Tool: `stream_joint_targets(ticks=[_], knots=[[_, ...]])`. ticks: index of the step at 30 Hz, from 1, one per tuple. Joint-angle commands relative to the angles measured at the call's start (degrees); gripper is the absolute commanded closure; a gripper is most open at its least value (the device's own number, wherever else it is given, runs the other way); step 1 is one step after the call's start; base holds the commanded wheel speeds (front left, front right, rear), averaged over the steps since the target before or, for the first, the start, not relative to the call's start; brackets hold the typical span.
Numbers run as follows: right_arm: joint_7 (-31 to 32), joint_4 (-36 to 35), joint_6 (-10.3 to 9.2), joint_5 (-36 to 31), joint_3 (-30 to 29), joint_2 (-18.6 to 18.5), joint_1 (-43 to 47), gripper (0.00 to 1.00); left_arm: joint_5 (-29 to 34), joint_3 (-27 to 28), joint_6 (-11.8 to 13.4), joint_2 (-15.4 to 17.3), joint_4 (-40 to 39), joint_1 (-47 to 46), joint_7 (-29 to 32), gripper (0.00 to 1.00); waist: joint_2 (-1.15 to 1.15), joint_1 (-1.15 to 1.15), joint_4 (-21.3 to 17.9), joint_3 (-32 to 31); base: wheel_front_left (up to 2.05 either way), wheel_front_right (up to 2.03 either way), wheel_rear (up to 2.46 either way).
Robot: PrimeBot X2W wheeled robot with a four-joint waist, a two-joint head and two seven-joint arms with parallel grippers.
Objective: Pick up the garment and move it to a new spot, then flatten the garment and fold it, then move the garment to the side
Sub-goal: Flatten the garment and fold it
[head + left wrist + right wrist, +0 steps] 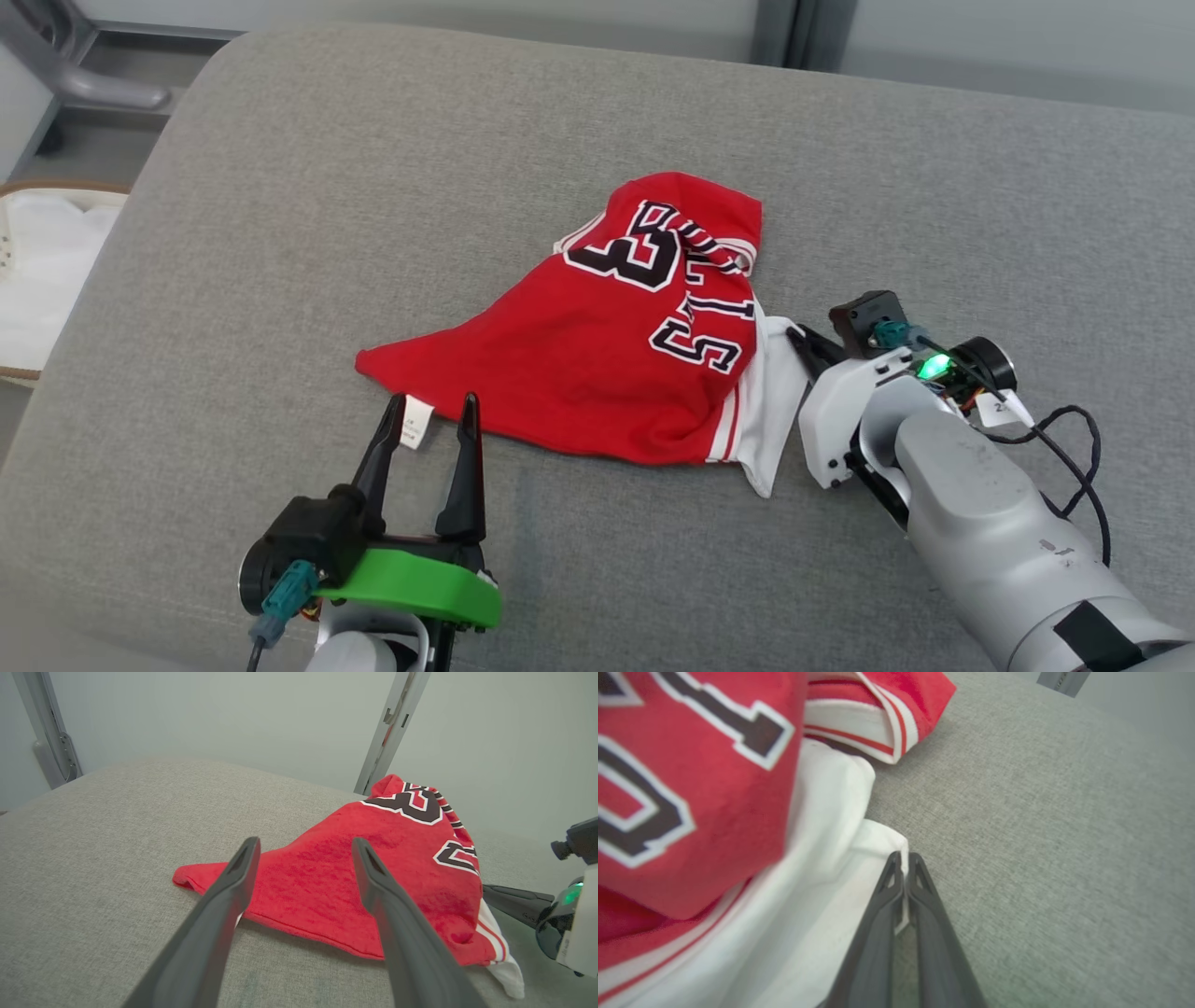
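A red garment [616,345] with black-and-white lettering and white trim lies crumpled on the grey cushion [373,187]. Its white edge [859,877] is pinched between the fingers of my right gripper [904,858], which is shut on it at the garment's right side [794,341]. My left gripper [429,415] stands open just short of the garment's near left corner, its fingers on either side of a small white label [416,422]. In the left wrist view the open fingers [243,868] frame the garment [355,886], apart from it.
A white basket [47,271] stands off the cushion's left edge. Metal frame posts [392,723] and a pale wall lie beyond the far edge. Bare grey cushion stretches to the left, behind and to the right of the garment. A black cable [1074,457] loops off my right wrist.
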Motion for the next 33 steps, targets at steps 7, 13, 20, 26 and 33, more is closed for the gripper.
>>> stream_joint_targets(ticks=[7, 13, 20, 26, 33], knots=[[-5.01, 2.22, -0.1, -1.84, -10.63, -0.56, 1.16, 1.0, 0.84, 1.8, -0.21, 0.04, 0.28, 0.42, -0.01, 0.0, 0.0, 0.0, -7.33, -1.51, 0.0, 0.0, 0.0], [-5.84, -1.14, -0.1, -5.06, -19.3, -0.58, 6.65, 1.0, 1.73, 2.73, -0.64, 0.05, 0.55, 1.15, -0.01, 0.0, 0.0, 0.0, -12.69, -2.16, 0.0, 0.0, 0.0], [-5.91, -13.4, -0.1, -3.32, -25.12, -0.5, 17.13, 1.0, 2.05, 3.34, -1.18, 0.07, 1.32, 1.65, -0.01, 0.0, 0.0, 0.0, -16.86, -3.08, 0.0, 0.0, 0.0], [-5.92, -21.34, -0.1, -0.89, -25.35, -0.48, 25.12, 1.0, 1.94, 3.7, -1.69, 0.07, 2.14, 2.36, -0.01, 0.0, 0.0, 0.0, -17.57, -4.28, 0.0, 0.0, 0.0], [-5.94, -26.37, -0.1, 0.63, -24.15, -0.5, 30.06, 0.0, 2.57, 6.48, -1.54, 0.08, 3.52, 3.58, -0.01, 0.0, 0.0, 0.0, -17.06, -6.5, 0.0, 0.0, 0.0]])
